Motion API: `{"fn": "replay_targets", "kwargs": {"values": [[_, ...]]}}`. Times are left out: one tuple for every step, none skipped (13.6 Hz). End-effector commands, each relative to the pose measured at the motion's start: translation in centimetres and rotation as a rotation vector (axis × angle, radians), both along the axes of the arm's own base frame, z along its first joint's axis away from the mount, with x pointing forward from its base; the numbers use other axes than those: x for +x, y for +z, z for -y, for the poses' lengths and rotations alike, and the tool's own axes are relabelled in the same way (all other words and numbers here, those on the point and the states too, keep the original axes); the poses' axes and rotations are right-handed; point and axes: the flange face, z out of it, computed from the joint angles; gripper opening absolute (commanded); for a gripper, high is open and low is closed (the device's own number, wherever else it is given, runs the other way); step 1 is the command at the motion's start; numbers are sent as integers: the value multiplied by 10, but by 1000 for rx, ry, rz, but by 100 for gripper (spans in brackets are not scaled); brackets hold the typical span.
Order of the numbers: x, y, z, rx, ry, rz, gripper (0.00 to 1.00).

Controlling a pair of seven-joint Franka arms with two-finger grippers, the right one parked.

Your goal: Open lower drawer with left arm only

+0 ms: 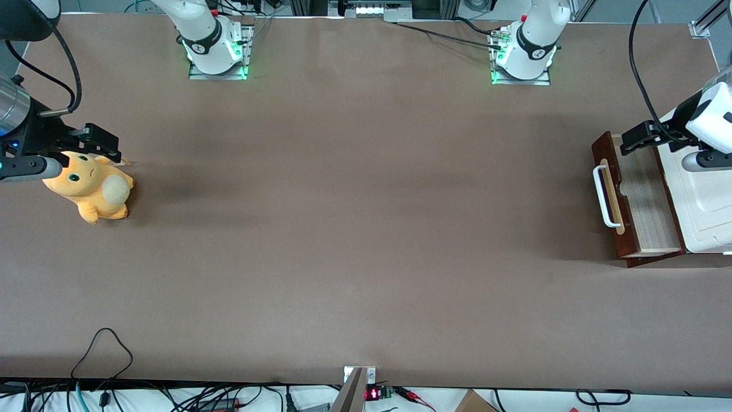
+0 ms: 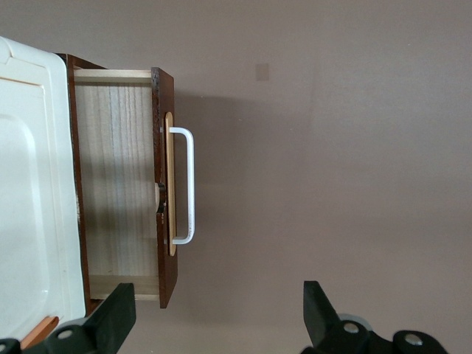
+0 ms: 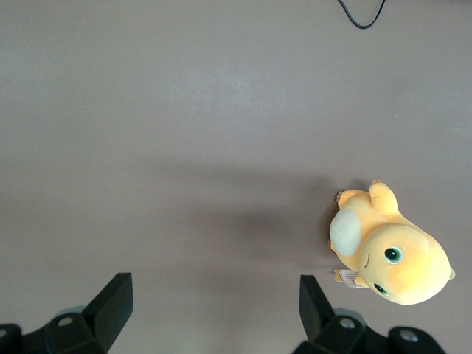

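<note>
The lower drawer (image 1: 649, 200) stands pulled out of its cabinet at the working arm's end of the table. Its pale wood interior (image 2: 122, 199) shows and holds nothing I can see. Its white bar handle (image 1: 605, 197) (image 2: 190, 184) sits on the dark reddish-brown front panel. The left arm's gripper (image 1: 629, 143) (image 2: 219, 317) hovers above the drawer's corner that is farther from the front camera. It is open, with nothing between its fingers. One finger (image 2: 114, 313) is over the drawer's side wall, and the other finger (image 2: 317, 313) is over bare table. It touches neither the handle nor the drawer.
The cabinet's white top (image 1: 706, 206) (image 2: 29, 184) lies beside the open drawer. An orange plush toy (image 1: 91, 186) (image 3: 391, 251) lies toward the parked arm's end of the table. Loose black cables (image 1: 103, 355) lie along the table edge nearest the front camera.
</note>
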Motion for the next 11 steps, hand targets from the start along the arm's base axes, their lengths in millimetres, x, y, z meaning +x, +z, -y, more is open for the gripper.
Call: {"fn": "replay_targets", "kwargs": {"values": [[-7,3,0,-25,-38,20,100],[-6,5,0,-25,-38,23,100],[-6,8,1,-24,-41,29,100],[-5,12,1,-24,-50,35,100],[-4,20,2,-26,-71,44,100],[-4,25,0,-27,-84,48,100],[-5,29,-1,-27,-85,47,100],[-5,31,-1,-26,-85,51,100],[-4,32,0,-28,-84,53,100],[-3,34,0,-32,-85,56,100],[-3,34,0,-30,-85,56,100]]}}
